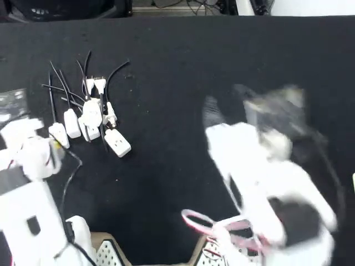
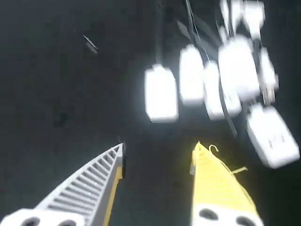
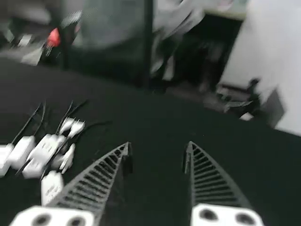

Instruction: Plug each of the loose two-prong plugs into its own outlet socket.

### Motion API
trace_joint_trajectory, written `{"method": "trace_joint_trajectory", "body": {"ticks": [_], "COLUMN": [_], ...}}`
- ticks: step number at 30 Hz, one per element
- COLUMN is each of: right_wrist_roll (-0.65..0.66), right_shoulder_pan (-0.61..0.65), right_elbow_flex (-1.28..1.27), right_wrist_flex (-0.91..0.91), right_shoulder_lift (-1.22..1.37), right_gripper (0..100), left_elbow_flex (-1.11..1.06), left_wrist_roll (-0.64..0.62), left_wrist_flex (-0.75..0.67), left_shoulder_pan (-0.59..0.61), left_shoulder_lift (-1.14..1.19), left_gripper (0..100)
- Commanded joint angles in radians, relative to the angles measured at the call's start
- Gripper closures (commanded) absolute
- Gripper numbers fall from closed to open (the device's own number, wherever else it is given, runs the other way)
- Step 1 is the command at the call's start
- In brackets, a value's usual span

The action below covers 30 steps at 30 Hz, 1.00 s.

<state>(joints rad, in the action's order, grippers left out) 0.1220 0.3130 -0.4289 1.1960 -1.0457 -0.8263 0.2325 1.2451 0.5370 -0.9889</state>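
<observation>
Over at the left edge of the black table, the left gripper hangs low. Its grey and yellow fingers are spread apart with nothing between them. Just ahead of the tips lies the heap of plugs and sockets, small white pieces trailing short black cords, packed so close that several touch or overlap. The nearest white block sits roughly in line with the gap between the fingers, near but not touched. I cannot tell from here whether it is a plug or a socket. On the heap's right side one socket block lies slightly clear of the rest, slots facing up. The trouble I'd expect comes from that crowding. If the fingers close on one piece, they could catch a neighbour or its cord and drag the whole bunch along, or they could pinch a piece askew so its prongs never line up with a socket. Farther right, the right gripper is raised over bare table, fingers likewise parted and empty, well apart from the heap. From there it looks too far off to steady a socket.
</observation>
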Motion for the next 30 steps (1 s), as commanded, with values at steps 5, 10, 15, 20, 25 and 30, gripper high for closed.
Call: {"method": "trace_joint_trajectory", "body": {"ticks": [5,10,15,20,25,30], "right_wrist_roll": [-0.009,-0.012,-0.006,-0.012,-0.012,-0.012], "right_shoulder_pan": [0.051,0.051,0.051,0.051,0.051,0.051], "right_elbow_flex": [-0.533,-0.816,-0.903,-0.903,-0.905,-0.906], "right_wrist_flex": [-0.462,-0.709,-0.789,-0.79,-0.79,-0.79], "right_shoulder_lift": [0.082,0.082,0.085,0.087,0.087,0.087], "right_gripper": [82.8,82.8,82.8,82.8,82.8,82.8], "left_elbow_flex": [0.051,0.039,0.031,0.071,0.203,0.18], "left_wrist_roll": [-0.008,-0.008,-0.017,-0.224,-0.496,-0.68], "left_wrist_flex": [0.014,-0.054,-0.227,-0.229,-0.152,-0.23], "left_shoulder_pan": [-0.143,-0.2,-0.203,-0.3,-0.461,-0.602], "left_shoulder_lift": [0.336,0.442,0.522,0.548,0.56,0.562], "left_gripper": [76,76,76,76,76,76]}}
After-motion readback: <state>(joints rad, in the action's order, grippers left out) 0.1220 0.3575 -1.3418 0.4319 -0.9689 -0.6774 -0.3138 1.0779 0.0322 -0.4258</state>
